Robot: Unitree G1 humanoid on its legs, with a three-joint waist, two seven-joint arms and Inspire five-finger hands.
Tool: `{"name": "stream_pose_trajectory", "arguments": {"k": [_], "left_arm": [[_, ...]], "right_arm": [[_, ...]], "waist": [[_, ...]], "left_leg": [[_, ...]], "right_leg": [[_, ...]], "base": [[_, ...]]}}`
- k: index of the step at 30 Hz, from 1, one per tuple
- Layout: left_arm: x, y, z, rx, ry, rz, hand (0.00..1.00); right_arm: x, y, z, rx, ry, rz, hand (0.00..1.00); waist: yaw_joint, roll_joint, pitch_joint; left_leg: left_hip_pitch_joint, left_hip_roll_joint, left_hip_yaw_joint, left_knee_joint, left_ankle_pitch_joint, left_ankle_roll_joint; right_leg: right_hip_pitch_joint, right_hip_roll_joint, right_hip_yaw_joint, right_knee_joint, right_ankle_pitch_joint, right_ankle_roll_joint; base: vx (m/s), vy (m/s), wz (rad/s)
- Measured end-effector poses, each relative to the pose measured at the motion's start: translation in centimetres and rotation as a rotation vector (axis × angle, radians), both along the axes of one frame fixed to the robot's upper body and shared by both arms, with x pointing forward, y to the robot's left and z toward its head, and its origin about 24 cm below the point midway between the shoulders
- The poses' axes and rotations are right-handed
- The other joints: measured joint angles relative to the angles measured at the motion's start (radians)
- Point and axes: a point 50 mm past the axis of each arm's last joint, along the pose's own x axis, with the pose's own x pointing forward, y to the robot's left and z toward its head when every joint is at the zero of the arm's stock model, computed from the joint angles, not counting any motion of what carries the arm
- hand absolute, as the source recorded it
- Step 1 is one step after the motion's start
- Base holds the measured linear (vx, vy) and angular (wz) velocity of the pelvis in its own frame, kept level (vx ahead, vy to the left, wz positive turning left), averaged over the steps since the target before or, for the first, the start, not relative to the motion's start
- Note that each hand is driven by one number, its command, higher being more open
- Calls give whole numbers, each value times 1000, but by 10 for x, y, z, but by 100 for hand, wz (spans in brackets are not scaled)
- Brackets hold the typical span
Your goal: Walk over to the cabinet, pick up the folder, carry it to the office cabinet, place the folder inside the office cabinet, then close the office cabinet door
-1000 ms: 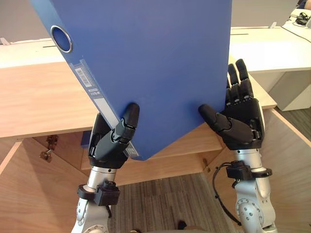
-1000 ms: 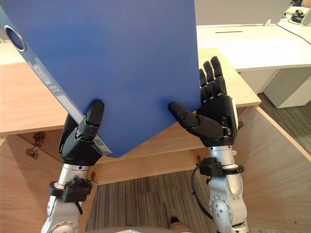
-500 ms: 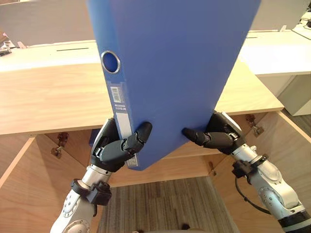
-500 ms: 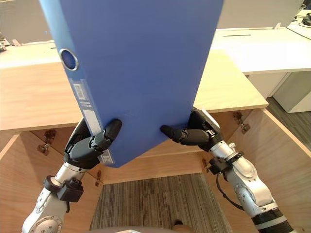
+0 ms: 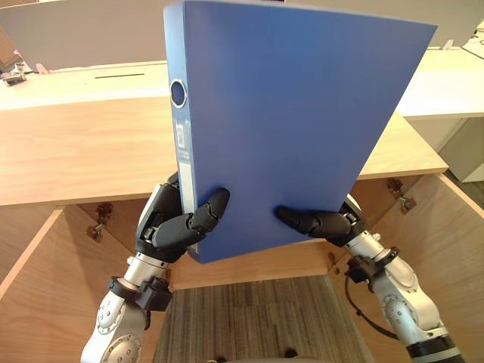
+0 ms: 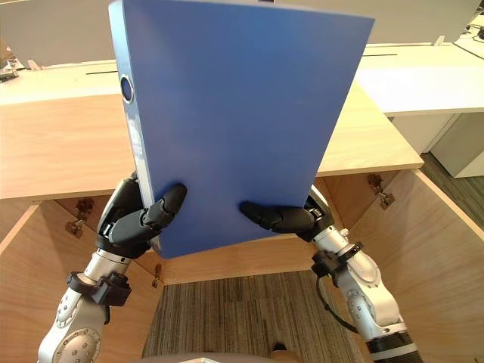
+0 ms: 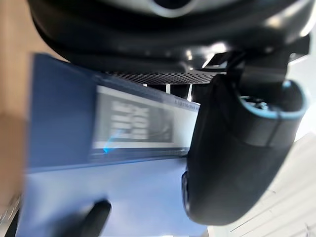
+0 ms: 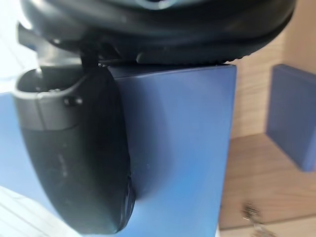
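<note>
"Blue hard-cover folder (image 5: 295,128): where was it?"

"Held upright in both hands, in front of the light wooden office cabinet (image 5: 76,151). The left hand (image 5: 174,227) clamped the lower spine corner, thumb curled across the front cover. The right hand (image 5: 329,223) pinched the opposite lower edge the same way."

"Step in hand?"

"Judged: placement. The wooden cabinet doors (image 5: 34,295) stood open. The next move calls for lowering the folder below the top panel, then feeding it level onto the shelf, with only the right hand's grip maintained."

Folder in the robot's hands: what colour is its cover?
The folder is plain blue, best seen in the left eye view.
</note>
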Motion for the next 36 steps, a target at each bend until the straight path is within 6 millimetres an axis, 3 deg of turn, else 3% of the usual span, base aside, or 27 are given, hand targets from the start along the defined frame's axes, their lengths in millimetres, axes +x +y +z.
{"name": "stream_pose_trajectory", "arguments": {"k": [6,10,12,18,20,23,25,26,29,31,33,36], "left_arm": [[-8,6,-2,79,-14,249,100],[-25,36,-24,115,130,588,100],[-32,44,-37,111,202,665,100],[-52,49,-104,163,540,739,100],[-57,47,-138,228,695,716,100],[-77,37,-210,375,1049,563,100],[-87,33,-232,453,1163,473,100],[-94,30,-248,527,1249,408,100],[-85,43,-253,588,1267,400,100],[-63,55,-256,645,1283,451,100],[-49,56,-251,634,1240,484,100],[-21,56,-237,610,1139,517,100]], "right_arm": [[-4,2,10,189,-57,-171,0],[-11,-10,11,225,-72,-277,0],[-15,-12,7,208,-57,-294,0],[-24,-12,-9,135,19,-305,0],[-23,-5,-14,119,42,-269,0],[-22,14,-31,19,118,-146,0],[-23,22,-43,-60,159,-86,0],[-20,31,-54,-171,179,-31,0],[-10,41,-61,-305,173,32,0],[13,44,-64,-524,116,42,0],[21,42,-63,-604,90,11,0],[38,36,-61,-658,79,-71,0]], "waist": [[11,3,-23],[14,3,-24],[14,3,-24],[32,2,-24],[32,2,-24],[31,-4,-19],[30,-9,-14],[30,-15,18],[32,-13,81],[36,14,194],[40,23,248],[41,39,316]], "left_leg": [[-1,-3,-23,-1,2,2],[0,-3,-26,-9,6,2],[2,-2,-29,-17,10,2],[8,-7,-44,-53,30,-1],[6,-8,-49,-64,38,-3],[-13,-7,-51,-70,47,-4],[-31,-6,-51,-63,48,-3],[-63,-3,-52,-29,42,-4],[-163,7,-55,72,12,-4],[-321,37,-70,252,-39,-1],[-389,47,-80,334,-65,-2],[-553,65,-86,514,-124,3]], "right_leg": [[9,-3,-18,1,0,0],[10,-5,-22,1,0,0],[10,-6,-25,0,0,0],[9,-8,-42,-4,-1,0],[6,-8,-49,-6,-1,1],[-14,-7,-52,-6,-1,1],[-31,-7,-52,-5,-1,1],[-55,-7,-51,12,-1,1],[-131,-4,-50,63,-5,-5],[-255,6,-52,172,-24,-16],[-323,4,-55,259,-55,-16],[-505,-11,-43,468,-130,-13]], "base": [[-21,-12,12],[-26,-14,2],[-24,-21,5],[-23,-22,8],[-25,-25,8],[-35,-33,2],[-16,-11,0],[-43,-22,0],[-133,-26,2],[-203,-28,5],[-194,8,10],[-251,52,0]]}}
